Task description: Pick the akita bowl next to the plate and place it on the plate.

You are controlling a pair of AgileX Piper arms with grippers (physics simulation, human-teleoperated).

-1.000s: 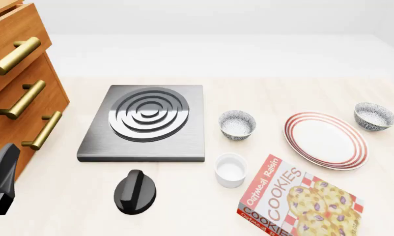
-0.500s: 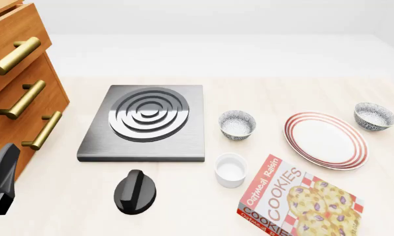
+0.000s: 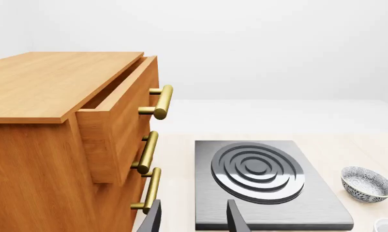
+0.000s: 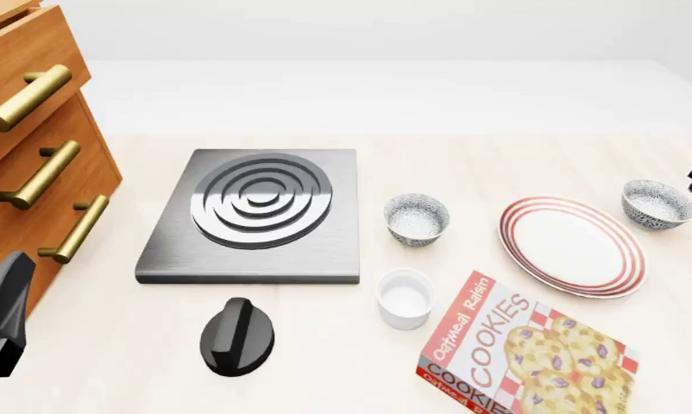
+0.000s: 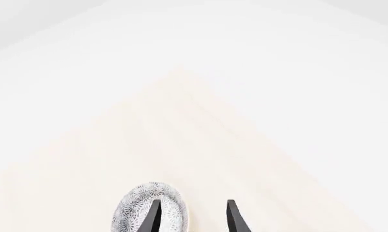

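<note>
We see the plate (image 4: 573,246) lying flat on the table (image 4: 323,345). The akita bowl (image 4: 658,203) stands upright just beside its rim, at about 2 o'clock from the plate, not on it. Another speckled bowl (image 4: 418,217) stands at the plate's 9 o'clock, a little apart. The right gripper (image 5: 190,217) has its fingers spread, grasping nothing, and one fingertip is over the akita bowl's rim in the right wrist view. The left gripper (image 3: 192,220) is also released, empty, near the stove plate (image 4: 254,216) and the drawer cabinet (image 3: 65,145)
</note>
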